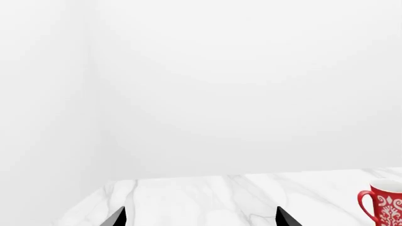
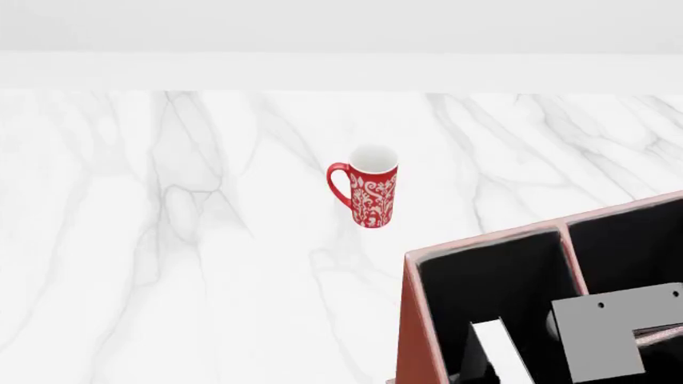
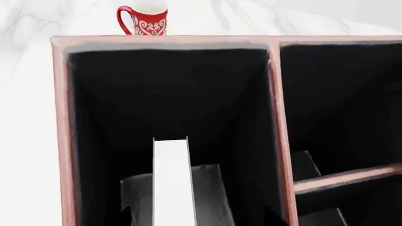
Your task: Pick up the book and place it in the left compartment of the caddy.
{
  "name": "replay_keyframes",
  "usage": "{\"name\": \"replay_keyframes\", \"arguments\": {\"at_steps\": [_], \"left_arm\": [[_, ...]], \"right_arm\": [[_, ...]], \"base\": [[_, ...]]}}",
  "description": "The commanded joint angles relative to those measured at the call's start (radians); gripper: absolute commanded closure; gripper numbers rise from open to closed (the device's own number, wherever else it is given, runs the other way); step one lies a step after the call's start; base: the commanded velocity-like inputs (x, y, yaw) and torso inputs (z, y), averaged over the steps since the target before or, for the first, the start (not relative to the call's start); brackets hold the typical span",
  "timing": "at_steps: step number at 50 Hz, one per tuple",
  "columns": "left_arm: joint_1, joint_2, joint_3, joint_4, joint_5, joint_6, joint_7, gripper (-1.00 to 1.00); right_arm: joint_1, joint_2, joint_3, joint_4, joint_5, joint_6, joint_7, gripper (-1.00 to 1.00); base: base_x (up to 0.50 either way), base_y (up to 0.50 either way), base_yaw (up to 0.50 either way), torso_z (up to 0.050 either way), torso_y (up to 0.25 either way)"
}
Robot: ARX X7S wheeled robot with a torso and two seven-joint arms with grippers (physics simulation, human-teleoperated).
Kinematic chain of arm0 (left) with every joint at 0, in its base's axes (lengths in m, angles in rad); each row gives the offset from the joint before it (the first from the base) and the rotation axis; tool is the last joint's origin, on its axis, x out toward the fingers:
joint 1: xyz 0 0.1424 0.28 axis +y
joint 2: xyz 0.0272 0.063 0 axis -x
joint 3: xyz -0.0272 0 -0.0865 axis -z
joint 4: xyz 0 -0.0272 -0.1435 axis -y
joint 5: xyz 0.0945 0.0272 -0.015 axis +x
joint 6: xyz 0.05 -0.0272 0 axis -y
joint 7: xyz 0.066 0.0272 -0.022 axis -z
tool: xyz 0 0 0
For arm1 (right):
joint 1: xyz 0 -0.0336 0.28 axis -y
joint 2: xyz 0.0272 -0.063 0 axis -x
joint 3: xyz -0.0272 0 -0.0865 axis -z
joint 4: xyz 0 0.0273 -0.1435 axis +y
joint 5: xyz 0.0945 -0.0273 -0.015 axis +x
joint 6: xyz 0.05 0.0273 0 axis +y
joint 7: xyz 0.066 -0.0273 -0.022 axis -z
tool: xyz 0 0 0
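- mug [image 2: 369, 190]: red, white floral pattern, white inside, upright on table, handle toward head view's left, nothing touching it
- table [image 2: 160, 240]: white marble, grey veins
- wall [image 1: 238, 84]: plain white, behind table's far edge

On the table [image 2: 160, 240], the caddy [image 2: 409, 320] sits at the head view's five o'clock, and the mug [image 2: 369, 188] stands apart from it at about eleven o'clock, farther from the robot. The book [image 3: 172, 183] stands on edge inside the left compartment of the caddy [image 3: 125, 108], with two smaller sections at its three o'clock.
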Motion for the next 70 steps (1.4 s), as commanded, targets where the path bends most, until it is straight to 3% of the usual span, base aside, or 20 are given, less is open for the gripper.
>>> {"name": "replay_keyframes", "arguments": {"at_steps": [1, 14, 33, 47, 53, 70], "left_arm": [[0.003, -0.002, -0.002, 0.001, -0.002, 0.002, -0.002, -1.00], [0.008, -0.005, -0.008, 0.011, -0.008, 0.004, -0.004, -1.00], [0.025, -0.004, -0.026, 0.031, -0.022, 0.012, -0.011, -1.00], [0.036, -0.005, -0.036, 0.043, -0.026, 0.020, -0.016, -1.00], [0.040, -0.006, -0.039, 0.048, -0.029, 0.022, -0.016, -1.00], [0.048, -0.009, -0.040, 0.054, -0.028, 0.030, -0.018, -1.00]], "right_arm": [[0.012, 0.030, 0.036, -0.057, 0.051, -0.003, 0.031, -1.00], [0.011, 0.057, 0.085, -0.127, 0.097, -0.033, 0.059, -1.00], [-0.137, 0.077, 0.203, -0.273, 0.058, -0.204, 0.077, -1.00], [-0.239, 0.049, 0.245, -0.326, -0.042, -0.302, 0.054, -1.00], [-0.316, 0.033, 0.274, -0.378, -0.179, -0.371, 0.054, -1.00], [-0.453, 0.004, 0.319, -0.444, -0.274, -0.476, 0.039, -1.00]], "base": [[0.00, 0.00, 0.00, 0.000, 0.000], [0.00, 0.00, 0.00, 0.000, 0.000], [0.00, 0.00, 0.00, 0.000, 0.000], [0.00, 0.00, 0.00, 0.000, 0.000], [0.00, 0.00, 0.00, 0.000, 0.000], [0.00, 0.00, 0.00, 0.000, 0.000]]}}
